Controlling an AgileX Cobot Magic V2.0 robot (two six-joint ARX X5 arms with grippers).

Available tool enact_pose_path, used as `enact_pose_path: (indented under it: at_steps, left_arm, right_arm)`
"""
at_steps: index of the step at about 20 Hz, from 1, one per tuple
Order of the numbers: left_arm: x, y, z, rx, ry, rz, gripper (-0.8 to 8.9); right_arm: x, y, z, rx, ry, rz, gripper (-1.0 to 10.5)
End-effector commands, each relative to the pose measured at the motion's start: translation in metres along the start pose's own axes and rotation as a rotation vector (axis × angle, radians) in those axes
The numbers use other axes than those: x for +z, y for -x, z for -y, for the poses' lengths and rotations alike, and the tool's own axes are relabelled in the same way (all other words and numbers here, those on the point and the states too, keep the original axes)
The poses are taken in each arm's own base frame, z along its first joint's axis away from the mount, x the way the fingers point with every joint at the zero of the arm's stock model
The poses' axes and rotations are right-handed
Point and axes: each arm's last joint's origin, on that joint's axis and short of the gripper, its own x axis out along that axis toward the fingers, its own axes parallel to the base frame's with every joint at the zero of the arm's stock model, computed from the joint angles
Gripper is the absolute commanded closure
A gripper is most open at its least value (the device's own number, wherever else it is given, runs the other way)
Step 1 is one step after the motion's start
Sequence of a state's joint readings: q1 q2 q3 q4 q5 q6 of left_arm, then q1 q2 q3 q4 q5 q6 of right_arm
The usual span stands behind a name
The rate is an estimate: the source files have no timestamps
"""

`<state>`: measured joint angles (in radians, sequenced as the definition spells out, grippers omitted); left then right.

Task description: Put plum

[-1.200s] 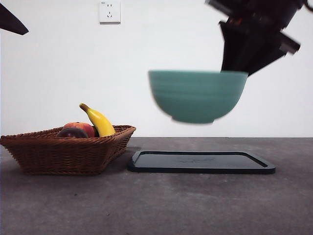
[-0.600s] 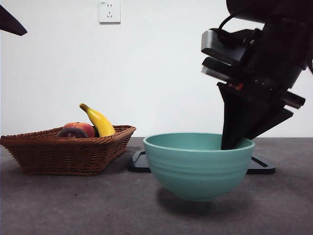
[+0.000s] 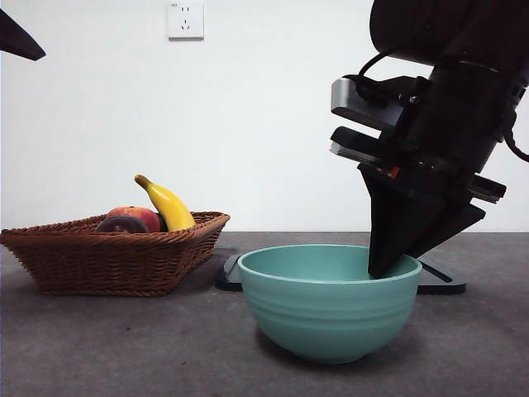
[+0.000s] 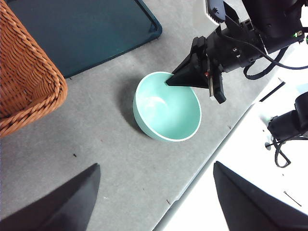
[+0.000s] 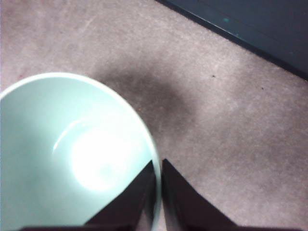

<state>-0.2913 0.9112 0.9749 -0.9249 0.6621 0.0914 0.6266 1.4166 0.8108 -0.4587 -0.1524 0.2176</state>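
Right gripper (image 3: pixel 382 269) pinches the teal bowl (image 3: pixel 330 301) by its rim.
Bowl sits just before the dark tray (image 3: pixel 442 279); the plum (image 3: pixel 121 224) lies in the basket (image 3: pixel 107 256); left gripper (image 4: pixel 154 202) hangs spread.

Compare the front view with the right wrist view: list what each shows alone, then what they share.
Front view only: the brown woven wicker basket holding the dark maroon plum, a red-orange round fruit and a yellow banana, plus a white wall socket.
Right wrist view only: the bowl's empty inside.
Both: the teal ceramic bowl, its rim clamped by the right gripper, and the dark flat tray.
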Motion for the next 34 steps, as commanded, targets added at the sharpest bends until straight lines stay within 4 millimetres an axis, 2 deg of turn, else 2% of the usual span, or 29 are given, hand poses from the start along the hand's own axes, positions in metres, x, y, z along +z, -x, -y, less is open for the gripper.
enact_pose_path:
  at_steps: [1,3,7,10,13,17,24,29,34]
  left_arm:
    - [0.004,0.001,0.002,-0.011,-0.024,0.010,4.42]
    - [0.004,0.001,0.002,-0.011,-0.024,0.010,4.42]
    - [0.004,0.001,0.002,-0.011,-0.024,0.010,4.42]
    - [0.004,0.001,0.002,-0.011,-0.023,0.010,4.42]
    - [0.004,0.001,0.002,-0.011,-0.021,0.007,4.42]
    - [0.004,0.001,0.002,-0.011,-0.022,0.008,4.42]
    - [0.004,0.001,0.002,-0.011,-0.022,0.007,4.42]
    - [0.004,0.001,0.002,-0.011,-0.022,0.007,4.42]
    - [0.004,0.001,0.002,-0.011,-0.021,0.007,4.42]
  right_arm:
    - [0.002,-0.003,-0.002,-0.001,-0.005,0.001,9.3]
    - [0.002,-0.003,-0.002,-0.001,-0.009,0.001,9.3]
    - [0.002,-0.003,-0.002,0.000,-0.027,0.002,7.2]
    - [0.003,-0.002,-0.002,0.000,-0.027,0.006,7.2]
    - [0.008,0.008,-0.003,0.005,-0.026,0.041,7.2]
    - [0.019,0.042,-0.005,0.011,-0.010,0.121,7.2]
    - [0.027,0.127,-0.018,0.032,0.084,0.290,7.2]
    - [0.006,0.171,-0.023,0.098,0.119,0.353,7.2]
    - [-0.027,0.192,-0.022,0.136,0.146,0.279,7.2]
